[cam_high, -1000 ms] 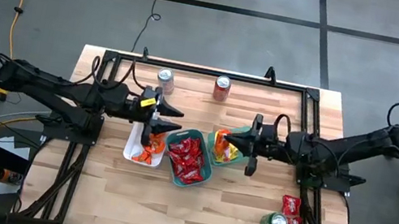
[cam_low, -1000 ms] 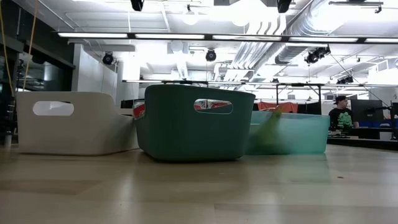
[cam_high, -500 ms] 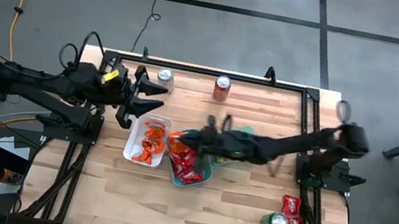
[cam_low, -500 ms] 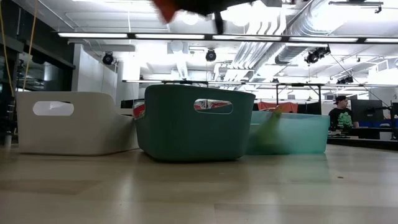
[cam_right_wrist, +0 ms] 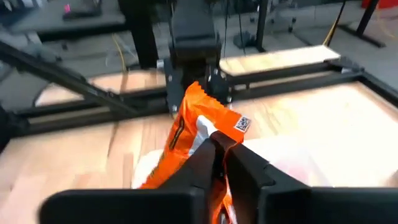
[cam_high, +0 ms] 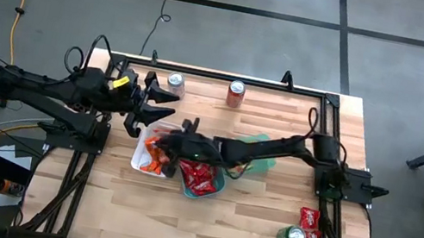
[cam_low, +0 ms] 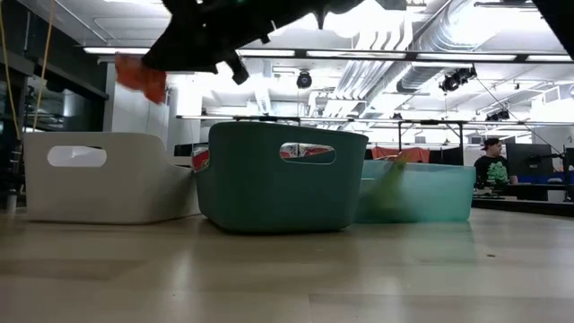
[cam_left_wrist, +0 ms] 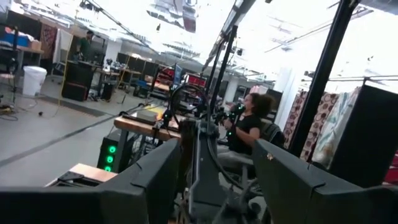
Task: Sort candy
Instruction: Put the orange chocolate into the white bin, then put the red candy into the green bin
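Overhead, orange candy packet (cam_right_wrist: 198, 134) pinched in right claw (cam_right_wrist: 219, 163), above white tray (cam_high: 138, 158)

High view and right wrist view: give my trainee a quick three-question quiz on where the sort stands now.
1. True or false: the right gripper pinches an orange packet.
2. Which bin is that gripper over: A white bin, B dark teal bin, C light teal bin?
3. Fill in: the left gripper is pulled back beside the ___ can.

Key: 1 true. 2 A. 3 silver.
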Motion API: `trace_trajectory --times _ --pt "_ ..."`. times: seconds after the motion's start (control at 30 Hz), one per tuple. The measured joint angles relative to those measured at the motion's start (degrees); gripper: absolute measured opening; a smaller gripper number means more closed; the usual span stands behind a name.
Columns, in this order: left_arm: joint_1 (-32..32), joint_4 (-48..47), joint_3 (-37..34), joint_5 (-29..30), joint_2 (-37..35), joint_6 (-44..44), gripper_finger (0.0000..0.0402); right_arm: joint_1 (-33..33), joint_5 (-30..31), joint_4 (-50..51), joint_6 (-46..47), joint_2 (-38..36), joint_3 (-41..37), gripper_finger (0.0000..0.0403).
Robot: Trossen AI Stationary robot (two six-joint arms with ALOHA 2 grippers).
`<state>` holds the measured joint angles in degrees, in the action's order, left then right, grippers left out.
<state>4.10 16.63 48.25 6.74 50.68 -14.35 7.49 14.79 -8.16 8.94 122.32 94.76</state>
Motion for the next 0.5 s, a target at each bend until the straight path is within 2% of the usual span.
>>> trace_trajectory --times 0.13,0.3,0.5 --pt "0.0 -0.3 0.0 0.0 0.0 0.1 0.0191 0.0 -0.2 8.6 0.0 1.3 4.8 0.0094" --pt "0.0 -0.3 0.0 0.0 0.0 1.7 0.0191 -0.2 -0.9 14.1 -3.1 1.3 7.0 0.0165" --pt "0.0 -0.4 0.0 0.0 -0.4 2.4 0.0191 -1.4 -6.2 29.9 -9.0 -2.9 8.0 0.0188"
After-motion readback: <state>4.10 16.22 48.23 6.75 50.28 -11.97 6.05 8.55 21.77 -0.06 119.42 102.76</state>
